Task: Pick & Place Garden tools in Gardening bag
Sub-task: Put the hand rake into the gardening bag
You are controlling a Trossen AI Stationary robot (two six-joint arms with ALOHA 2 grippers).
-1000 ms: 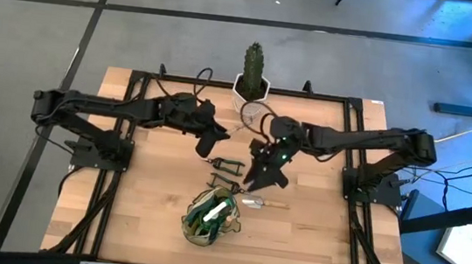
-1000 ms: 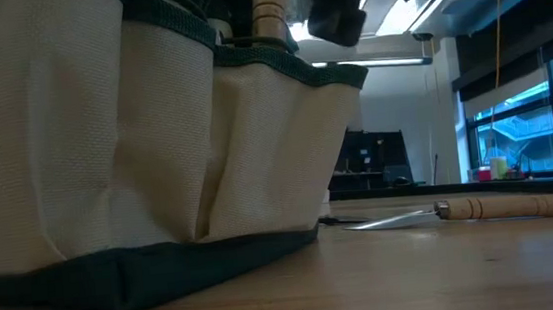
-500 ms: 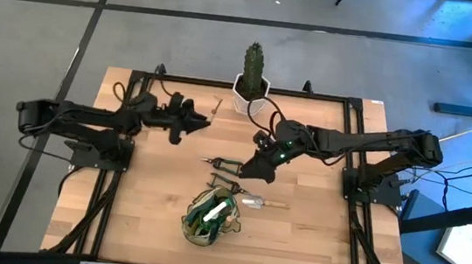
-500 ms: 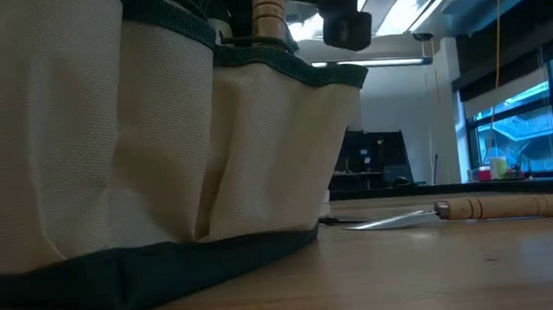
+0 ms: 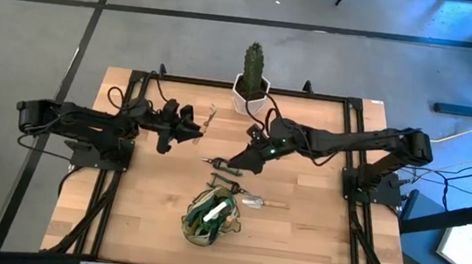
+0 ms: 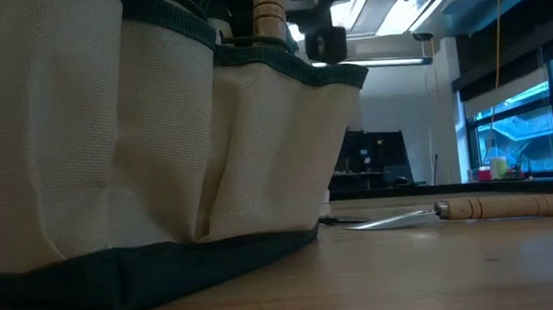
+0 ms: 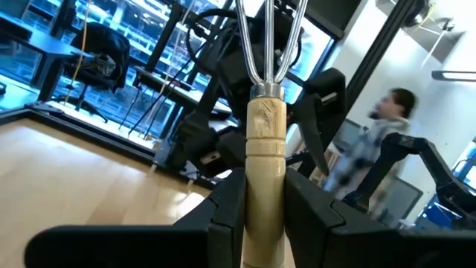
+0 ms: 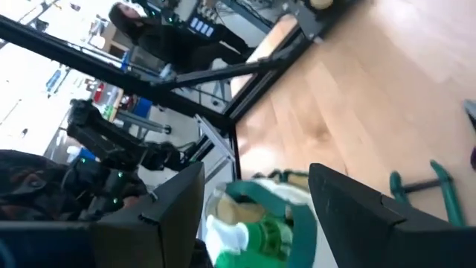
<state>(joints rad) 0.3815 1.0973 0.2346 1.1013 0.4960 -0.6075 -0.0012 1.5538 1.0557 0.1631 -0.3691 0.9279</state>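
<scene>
I take the bag (image 5: pixel 209 216) as my landmark; it stands near the front edge of the table (image 5: pixel 313 237) with a green sprayer (image 5: pixel 213 212) and a wooden handle already inside. My left gripper (image 5: pixel 194 128) hangs up and to the left of the bag, well apart from it, fingers pinched on the wooden handle of the fork (image 7: pixel 265 134). In the left wrist view the fork's tines stick out past the fingers, and its long axis runs across the gripper's own line.

My right gripper (image 5: pixel 235 159) sits above the bag, toward the cactus (image 5: pixel 252 66), high over the shears (image 5: pixel 222 163). Its fingers are spread and hold nothing. A trowel (image 5: pixel 257 203) lies just right of the bag, handle pointing away from it. Another dark tool (image 5: pixel 224 181) lies between the shears and the bag.

My read: the fork goes to my right gripper next, and the bag lies down and right of the left gripper. The right arm is nearer the bag, so it could put the fork in.
</scene>
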